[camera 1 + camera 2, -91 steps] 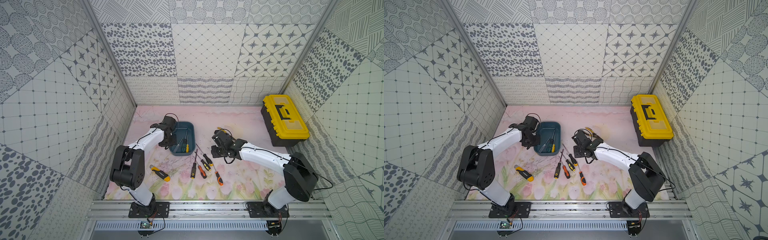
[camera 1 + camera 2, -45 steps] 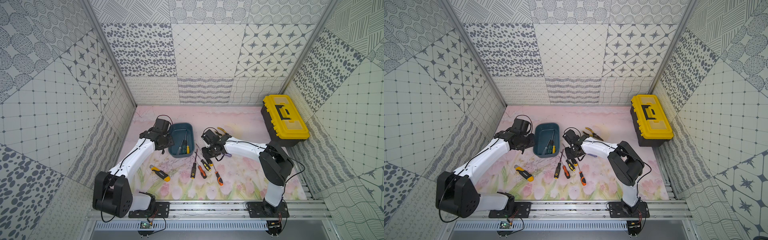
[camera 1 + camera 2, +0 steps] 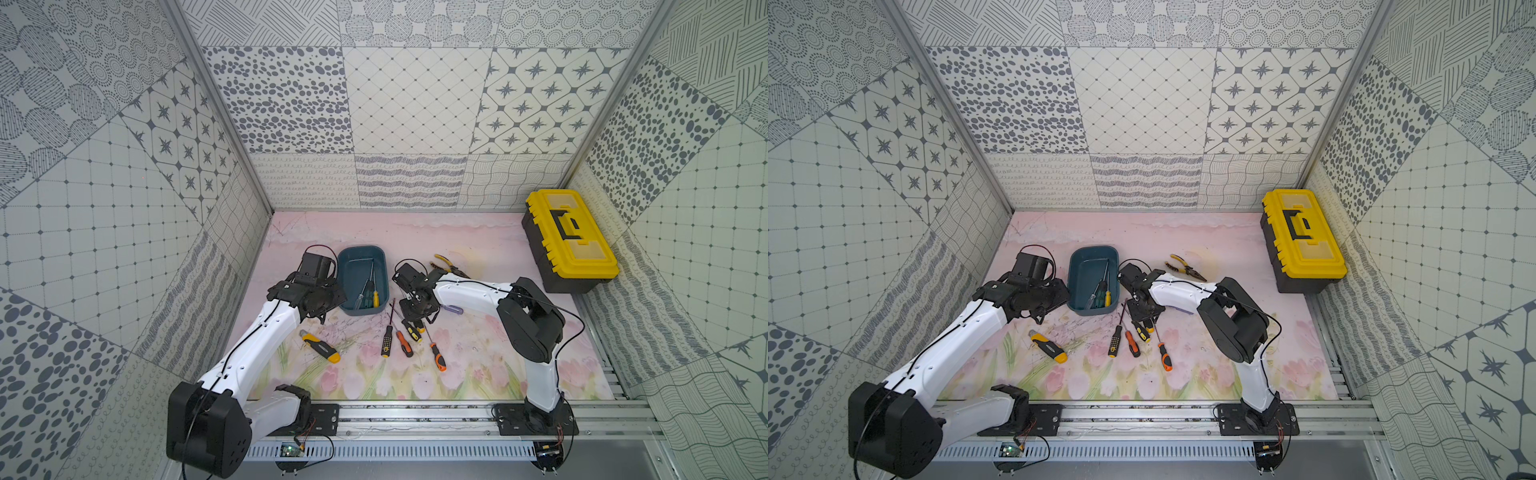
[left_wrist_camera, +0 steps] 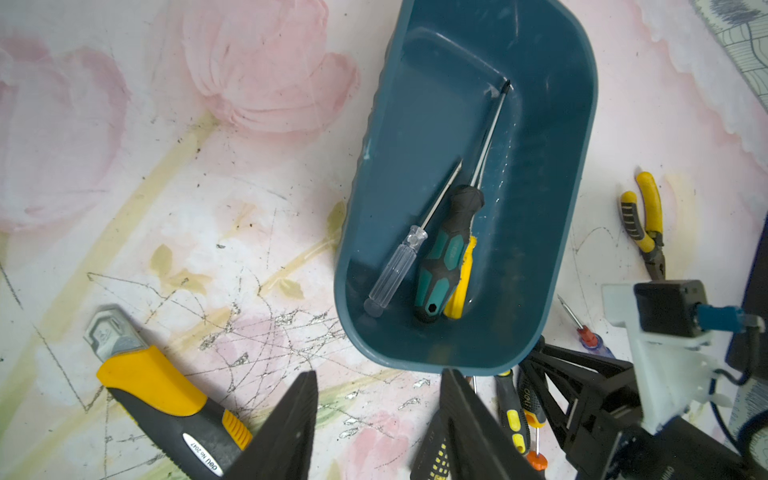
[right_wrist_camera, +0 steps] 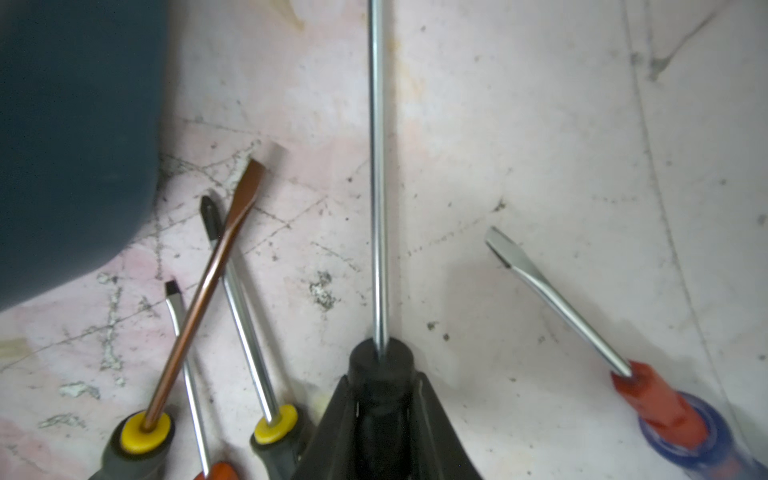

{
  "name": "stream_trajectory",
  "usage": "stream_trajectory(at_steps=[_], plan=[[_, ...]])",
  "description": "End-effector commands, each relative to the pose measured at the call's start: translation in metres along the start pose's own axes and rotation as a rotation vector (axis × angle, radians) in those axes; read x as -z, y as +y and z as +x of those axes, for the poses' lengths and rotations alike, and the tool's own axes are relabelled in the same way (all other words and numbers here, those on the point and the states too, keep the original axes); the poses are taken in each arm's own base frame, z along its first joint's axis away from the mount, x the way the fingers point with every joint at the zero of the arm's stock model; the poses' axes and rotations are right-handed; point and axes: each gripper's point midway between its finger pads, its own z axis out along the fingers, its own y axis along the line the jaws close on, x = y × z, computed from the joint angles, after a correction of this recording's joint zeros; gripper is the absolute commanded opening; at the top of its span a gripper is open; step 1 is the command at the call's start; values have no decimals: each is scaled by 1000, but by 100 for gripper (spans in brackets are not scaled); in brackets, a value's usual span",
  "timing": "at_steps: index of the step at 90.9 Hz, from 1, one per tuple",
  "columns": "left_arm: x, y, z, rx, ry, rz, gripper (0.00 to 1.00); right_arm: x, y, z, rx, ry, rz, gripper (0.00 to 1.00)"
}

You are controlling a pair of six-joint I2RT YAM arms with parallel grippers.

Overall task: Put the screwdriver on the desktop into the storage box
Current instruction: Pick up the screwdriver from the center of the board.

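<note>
Watching the right arm, I see it has swung in from the open table to a spot just beside the storage box, and the right fingers have closed on the black handle of a long-shafted screwdriver. That screwdriver sits outside the box, low at the table; I cannot tell whether it has lifted. Other screwdrivers lie loose next to it. My left arm has risen and pulled back a little from the box's left rim, and the left fingers now stand apart, empty. Inside the box lie a clear-handled screwdriver, a teal-and-black one and a yellow one
</note>
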Motion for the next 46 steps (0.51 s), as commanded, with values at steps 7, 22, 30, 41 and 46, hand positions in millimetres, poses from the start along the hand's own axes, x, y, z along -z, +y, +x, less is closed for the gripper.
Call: stream_trajectory(at_steps=[7,22,30,41,46], plan=[[4,-6,-3,49,-12,33,52,1,-4,-3,-16,-16,39,12],[5,-4,-2,50,-14,33,52,26,-8,-9,-83,-89,20,4],[4,-2,0,57,-15,25,52,48,-9,-17,-121,-143,2,3],[1,2,2,76,-21,22,52,79,4,-40,-186,-233,-82,2],[-1,5,4,93,-25,20,52,91,19,-53,-213,-264,-162,2]])
